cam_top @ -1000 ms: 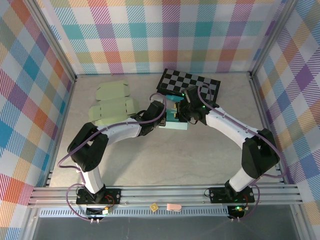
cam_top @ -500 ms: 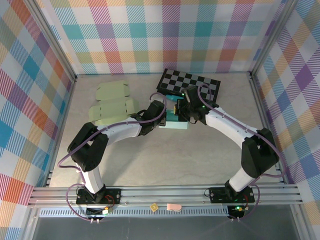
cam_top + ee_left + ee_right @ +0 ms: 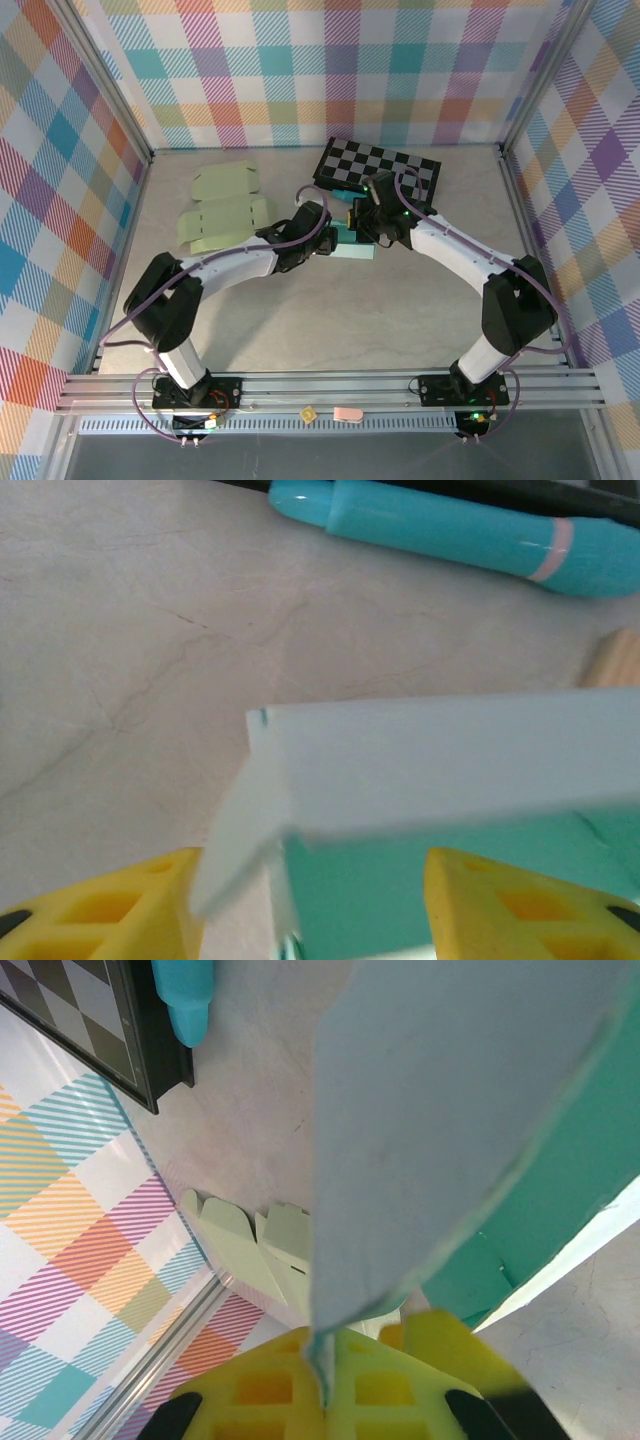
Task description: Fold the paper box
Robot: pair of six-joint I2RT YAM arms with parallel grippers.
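The paper box (image 3: 354,250) is teal inside and pale outside, and it lies half folded at the middle back of the table. My right gripper (image 3: 362,222) reaches it from the right. In the right wrist view that gripper (image 3: 322,1365) is shut on the edge of a pale flap (image 3: 440,1110), with the teal inside (image 3: 570,1210) beyond. My left gripper (image 3: 335,240) comes in from the left. Its yellow fingers (image 3: 110,910) stand apart, open (image 3: 312,870), either side of a box corner (image 3: 450,760).
A black-and-white chequered board (image 3: 380,165) lies just behind the box. Flat light green box blanks (image 3: 225,210) sit at the back left. A teal marker (image 3: 450,525) lies on the table beyond the box. Plaid walls close three sides.
My left gripper has opened and let go of the box, and its arm has swung slightly left. The right gripper has closed on the flap.
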